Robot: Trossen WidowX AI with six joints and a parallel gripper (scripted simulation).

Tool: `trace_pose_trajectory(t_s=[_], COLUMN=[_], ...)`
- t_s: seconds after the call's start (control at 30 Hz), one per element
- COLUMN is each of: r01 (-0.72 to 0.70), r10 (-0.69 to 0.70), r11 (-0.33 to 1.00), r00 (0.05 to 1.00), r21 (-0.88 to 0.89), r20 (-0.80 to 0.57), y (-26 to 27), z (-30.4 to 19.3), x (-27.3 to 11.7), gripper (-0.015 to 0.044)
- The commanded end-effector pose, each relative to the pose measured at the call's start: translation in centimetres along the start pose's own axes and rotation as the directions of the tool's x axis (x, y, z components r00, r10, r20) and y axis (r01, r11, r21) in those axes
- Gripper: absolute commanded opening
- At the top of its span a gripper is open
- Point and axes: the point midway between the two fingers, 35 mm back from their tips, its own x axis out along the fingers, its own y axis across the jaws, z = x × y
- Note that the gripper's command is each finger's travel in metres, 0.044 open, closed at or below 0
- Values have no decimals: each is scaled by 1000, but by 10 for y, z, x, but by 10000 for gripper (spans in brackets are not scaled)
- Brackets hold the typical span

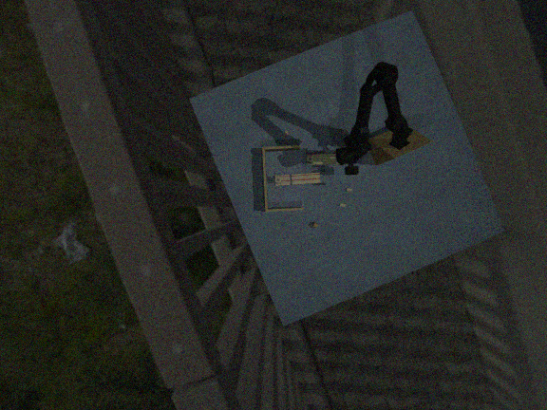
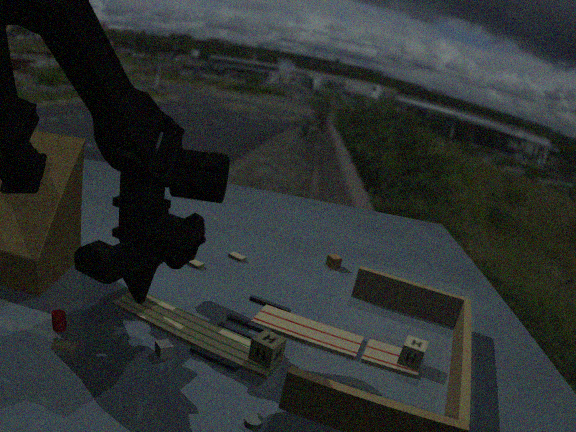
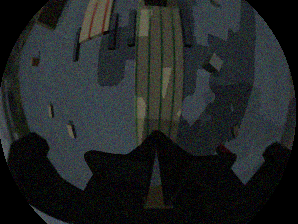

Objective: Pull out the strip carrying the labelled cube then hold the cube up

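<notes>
Blue-grey tabletop (image 1: 380, 228) (image 2: 295, 240) (image 3: 115, 110), dim light. Top view: gripper (image 1: 348, 158) (image 2: 142, 301) (image 3: 156, 133) near the wooden frame's (image 1: 265, 180) (image 2: 462, 350) open side. Exterior: fingers clenched on the green-lined strip's (image 1: 320, 158) (image 2: 195, 330) (image 3: 156, 60) near end; labelled cube (image 2: 267, 347) on its far end. Wrist: strip unbroken; likely mid-pull, cube grasp next.

The top view is looking down from high above the blue tabletop (image 1: 380, 209) (image 2: 280, 220), the exterior is facing across it from close by, both sharing the three-sided wooden frame (image 1: 265, 180) (image 2: 462, 350), while the wrist view is peering past the fingers closely at the green-lined strip (image 1: 323, 158) (image 2: 200, 332) (image 3: 156, 75).
</notes>
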Motion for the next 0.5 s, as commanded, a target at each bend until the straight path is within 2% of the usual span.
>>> trace_pose_trajectory(t_s=[0.0,0.17,0.3,0.47], r01=[0,5,5,9], r10=[0,-5,-5,-5], r11=[1000,1000,1000,991], r00=[1000,1000,1000,1000], r21=[0,-5,-6,130], r20=[-1,-26,-27,-26], y=[0,1,1,2], z=[0,3,3,28], x=[-2,-40,-42,-42], gripper=[0,0,0,131])
